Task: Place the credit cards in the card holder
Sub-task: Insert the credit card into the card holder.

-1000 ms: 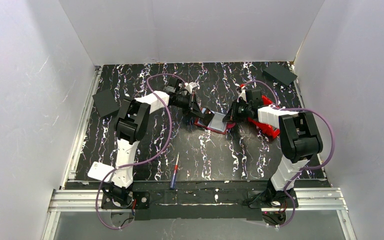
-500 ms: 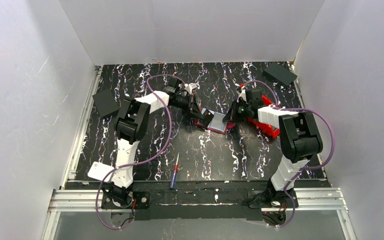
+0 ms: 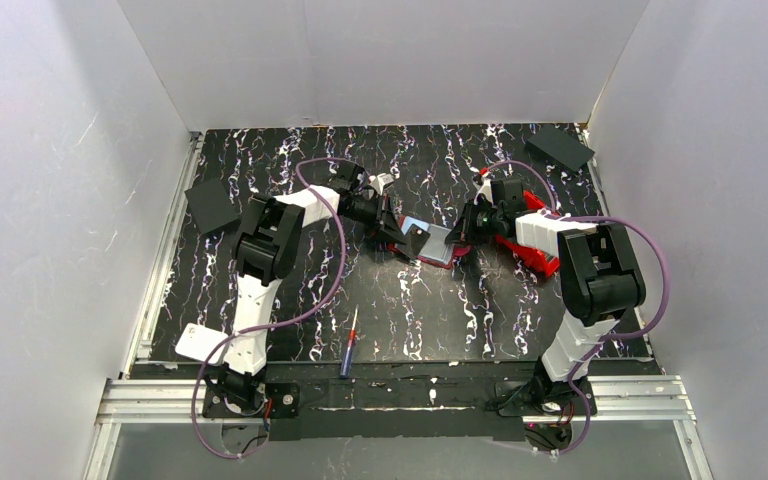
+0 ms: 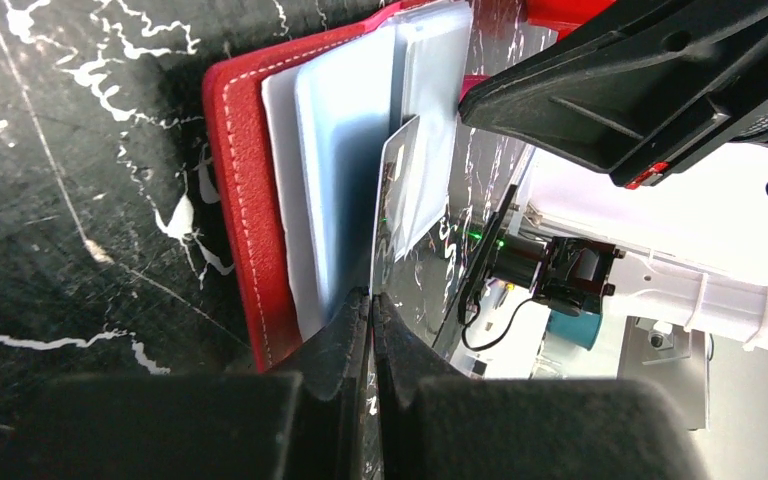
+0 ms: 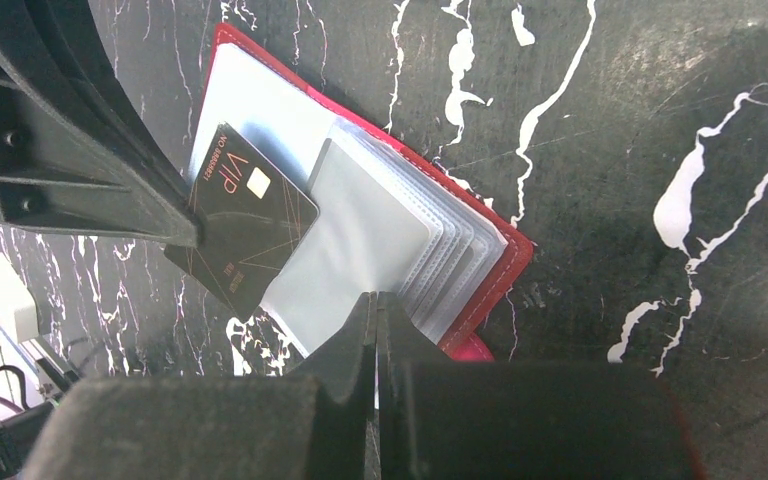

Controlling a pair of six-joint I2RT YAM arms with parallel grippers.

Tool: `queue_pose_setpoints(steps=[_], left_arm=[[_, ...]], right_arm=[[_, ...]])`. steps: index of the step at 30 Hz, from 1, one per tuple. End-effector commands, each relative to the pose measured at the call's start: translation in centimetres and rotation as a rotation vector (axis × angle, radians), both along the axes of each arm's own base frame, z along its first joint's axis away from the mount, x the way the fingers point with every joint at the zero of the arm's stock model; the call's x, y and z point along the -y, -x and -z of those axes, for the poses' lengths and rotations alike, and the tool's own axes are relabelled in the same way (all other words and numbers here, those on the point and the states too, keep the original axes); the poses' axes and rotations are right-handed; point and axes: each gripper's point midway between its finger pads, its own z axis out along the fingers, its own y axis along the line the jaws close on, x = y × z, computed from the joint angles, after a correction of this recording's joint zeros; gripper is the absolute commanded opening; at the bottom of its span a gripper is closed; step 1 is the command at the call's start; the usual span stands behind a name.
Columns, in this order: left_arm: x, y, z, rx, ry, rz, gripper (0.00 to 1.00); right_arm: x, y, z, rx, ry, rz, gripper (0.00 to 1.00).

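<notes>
The red card holder lies open mid-table, its clear sleeves fanned out. My left gripper is shut on a dark credit card marked VIP, held over the holder's left half. In the right wrist view that card lies slanted across the sleeves, one corner at the edge of the top sleeve. In the left wrist view the card stands edge-on from my left gripper, beside the holder's red cover. My right gripper is shut on a clear sleeve at the holder's right edge.
A red bin sits partly under the right arm. Black flat squares lie at the left edge and back right corner. A thin pen-like tool lies near the front edge. A white flat piece rests by the left base.
My left gripper has moved down a little with the card, which now sits over the open holder. The right gripper has stayed put on the sleeve.
</notes>
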Motion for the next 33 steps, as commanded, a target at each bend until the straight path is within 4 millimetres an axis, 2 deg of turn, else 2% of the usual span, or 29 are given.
queue_pose_setpoints(steps=[1, 15, 28, 31, 33], left_arm=[[-0.7, 0.6, -0.3, -0.009, -0.012, -0.001, 0.00], [-2.1, 0.5, -0.9, -0.012, -0.014, -0.015, 0.00], [-1.9, 0.6, -1.7, -0.040, 0.012, 0.003, 0.00], [-1.6, 0.4, -2.6, -0.016, 0.050, -0.024, 0.00], [-1.3, -0.2, -4.1, 0.011, 0.102, -0.051, 0.00]], right_arm=[[1.5, 2.1, 3.1, -0.100, 0.080, 0.002, 0.01], [1.5, 2.3, 3.1, -0.101, 0.075, -0.002, 0.01], [1.3, 2.3, 3.0, -0.098, 0.064, -0.012, 0.01], [1.0, 2.0, 2.4, -0.080, 0.048, -0.021, 0.02], [0.8, 1.7, 1.4, -0.063, 0.041, -0.022, 0.11]])
